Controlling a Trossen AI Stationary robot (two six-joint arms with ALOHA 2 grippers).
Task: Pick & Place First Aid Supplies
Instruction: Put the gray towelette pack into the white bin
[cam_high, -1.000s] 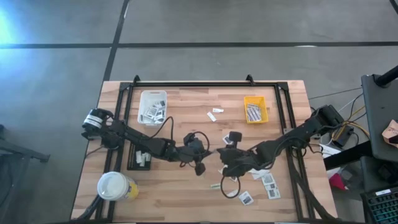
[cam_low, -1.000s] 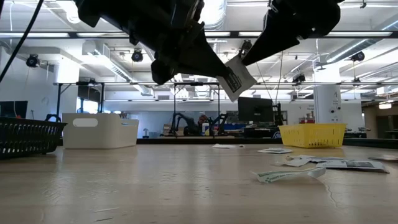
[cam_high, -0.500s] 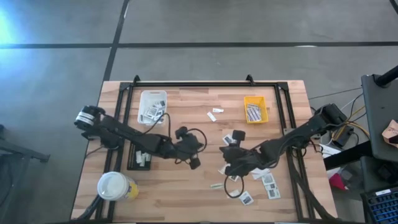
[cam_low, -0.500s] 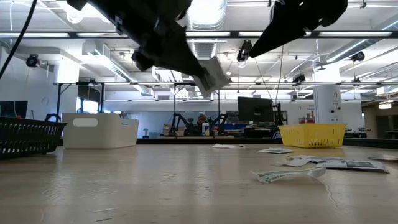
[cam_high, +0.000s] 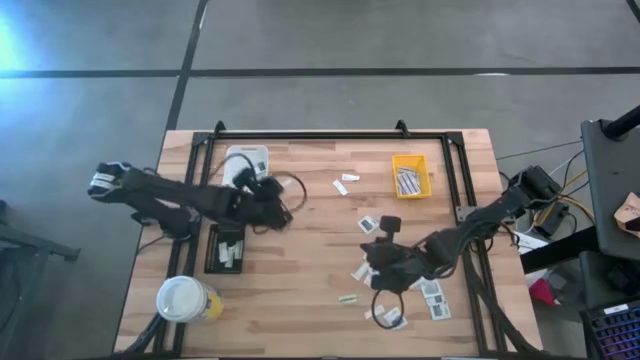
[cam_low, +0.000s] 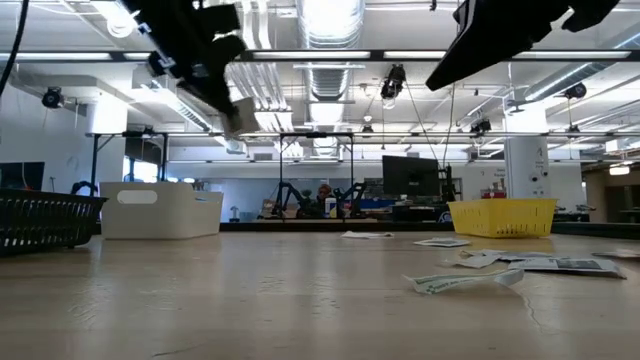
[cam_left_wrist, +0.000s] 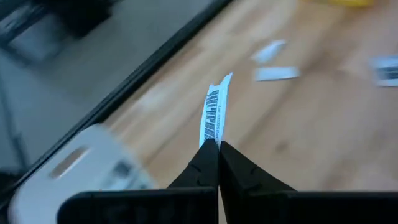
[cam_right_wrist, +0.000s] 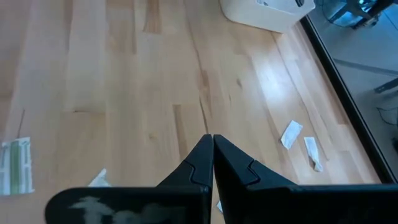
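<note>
A first aid packet (cam_left_wrist: 212, 118), white with a barcode, is riding edge-up in your left pincer (cam_left_wrist: 217, 148), the two fingers pinched tight on its lower edge so the flat piece cannot flop while the arm is carrying it above the counter (cam_high: 300, 260). In the high view that pincer (cam_high: 268, 192) is hanging just beside the white tray (cam_high: 240, 160), which already has packets in it, so you are judged to be bringing this one there for release.

Your right pincer (cam_right_wrist: 212, 144) is waiting with its fingers pressed together and nothing between them, poised over the loose scatter of packets (cam_high: 432, 294) near the counter's right front, likely lined up for the next pick.

Farther back, two stray strips (cam_high: 346, 181) are lying between the white tray and the yellow tray (cam_high: 410, 177).

The left wrist view is giving you the grip and the barcode, which the high view cannot resolve. The high view alone is showing you the yellow cup (cam_high: 185, 299). The low view is confirming that the carried packet (cam_low: 238, 118) is hanging well clear of the counter, with a crumpled greenish strip (cam_low: 462, 282) lying flat nearby.
</note>
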